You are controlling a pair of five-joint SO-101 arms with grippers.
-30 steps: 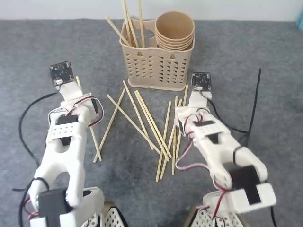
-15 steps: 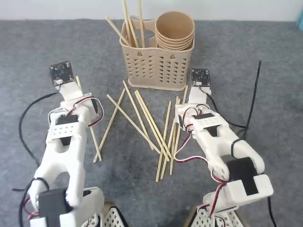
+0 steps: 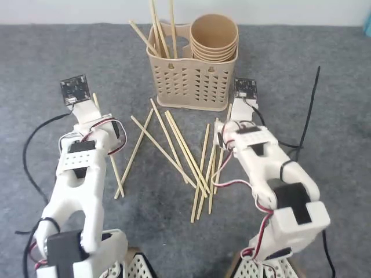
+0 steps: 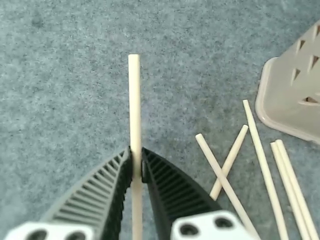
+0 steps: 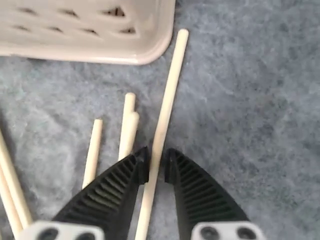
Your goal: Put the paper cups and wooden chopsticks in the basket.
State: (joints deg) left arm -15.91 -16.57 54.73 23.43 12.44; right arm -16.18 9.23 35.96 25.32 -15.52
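Left gripper [image 4: 136,152] is clenched on the gripped chopstick [image 4: 133,100], both ribbed jaws pressed against its sides, and the stick's free end runs out ahead over the grey carpet [image 4: 60,75]. We cannot tell from the wrist view whether that stick rests on the carpet or is raised off it. In the high view the same stick [image 3: 95,99] pokes out beside the left arm's wrist board, well apart from the basket [image 3: 191,87]. Our right gripper [image 5: 156,156] sits astride the straddled chopstick [image 5: 167,95] with its jaws slightly parted, a thin dark gap showing on either side of the wood, so it is not gripping. The far end of that stick lies just beside the rounded lower corner of the basket [image 5: 100,50]. From above, the tan, perforated basket stands upright at the far middle of the carpet. A nested stack of paper cups [image 3: 214,37] fills its right compartment, and several standing chopsticks [image 3: 156,29] lean out of its left one. Between the two arms, loose chopsticks [image 3: 174,145] lie scattered and crossing one another on the carpet in front of the basket.
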